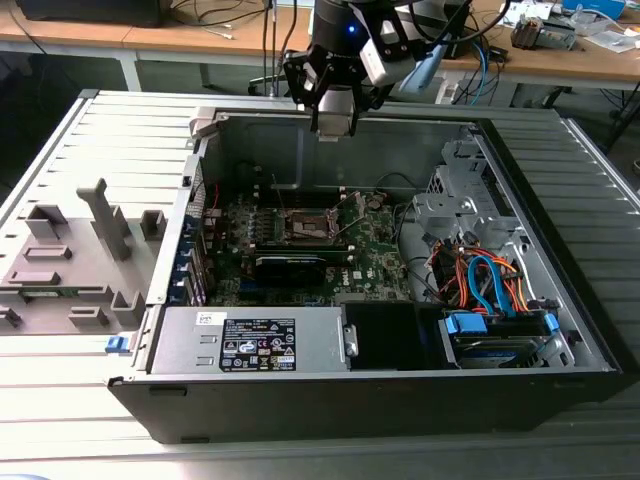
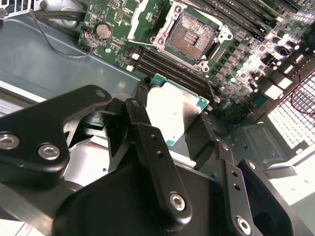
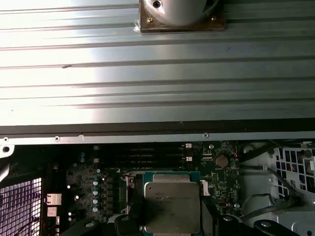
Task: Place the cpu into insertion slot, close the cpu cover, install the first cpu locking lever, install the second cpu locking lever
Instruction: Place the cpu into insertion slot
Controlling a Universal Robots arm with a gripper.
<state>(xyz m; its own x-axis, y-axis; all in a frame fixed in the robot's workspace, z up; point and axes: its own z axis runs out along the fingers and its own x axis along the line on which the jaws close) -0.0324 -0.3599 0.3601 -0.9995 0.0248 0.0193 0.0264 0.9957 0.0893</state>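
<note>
My gripper (image 1: 333, 124) hangs above the rear wall of the open computer case (image 1: 560, 330), higher than the motherboard. It is shut on the cpu (image 2: 173, 109), a flat square chip with a pale metal top and a green edge, held by its two opposite sides between the black fingers (image 2: 141, 110). The first wrist view shows the same cpu (image 3: 172, 205) in the gripper (image 3: 170, 220). The insertion slot (image 2: 190, 33) lies on the green board beyond the chip, its brownish contact field bare. Beside the insertion slot (image 1: 305, 228), the cpu cover (image 2: 141, 18) stands swung up.
Long black memory slots (image 2: 170, 66) run between the chip and the socket. A long black card (image 1: 290, 264) lies in front of the socket. A power supply (image 1: 250, 342) and a drive cage with coloured cables (image 1: 490, 285) fill the near side. A grey fixture (image 1: 70, 262) sits outside, at the exterior view's left.
</note>
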